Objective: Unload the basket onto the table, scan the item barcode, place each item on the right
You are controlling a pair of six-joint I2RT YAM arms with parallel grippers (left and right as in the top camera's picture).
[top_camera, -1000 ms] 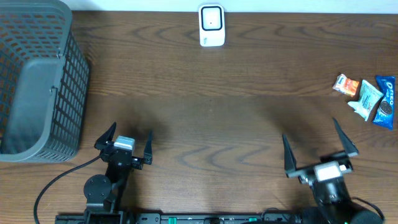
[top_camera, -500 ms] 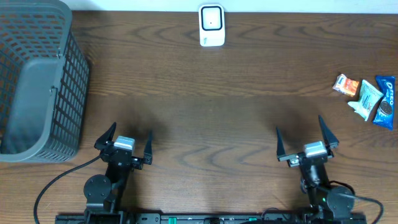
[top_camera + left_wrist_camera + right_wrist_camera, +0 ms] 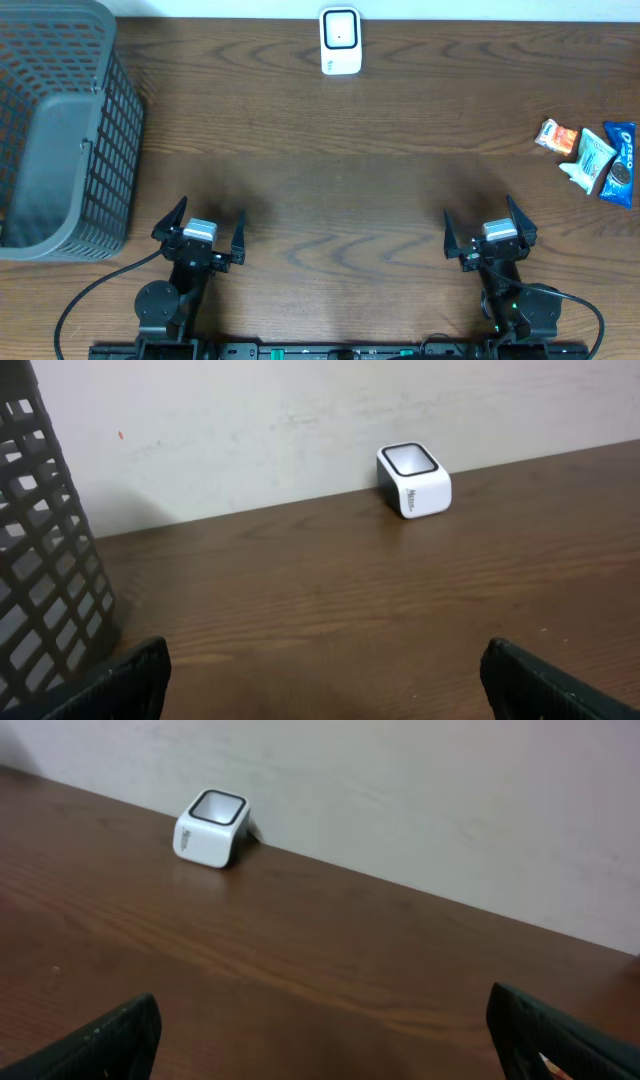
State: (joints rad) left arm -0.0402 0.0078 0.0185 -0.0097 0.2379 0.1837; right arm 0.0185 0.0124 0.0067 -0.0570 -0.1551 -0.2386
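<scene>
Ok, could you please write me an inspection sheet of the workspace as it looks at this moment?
Surface: brown wooden table, no spill seen.
Job's things: white scanner at the far edge, centre; three snack packets (orange, pale green, blue) lie together at the right edge.
Clutter: grey mesh basket at the left side.
Grippers: left gripper open, holding nothing; right gripper open, holding nothing; both near the front edge, far from the packets.
Cables: black cable curves out from the left gripper's wrist; thinner cable beside the right arm's base.
Surroundings: plain light wall behind the table; nothing else seen.
</scene>
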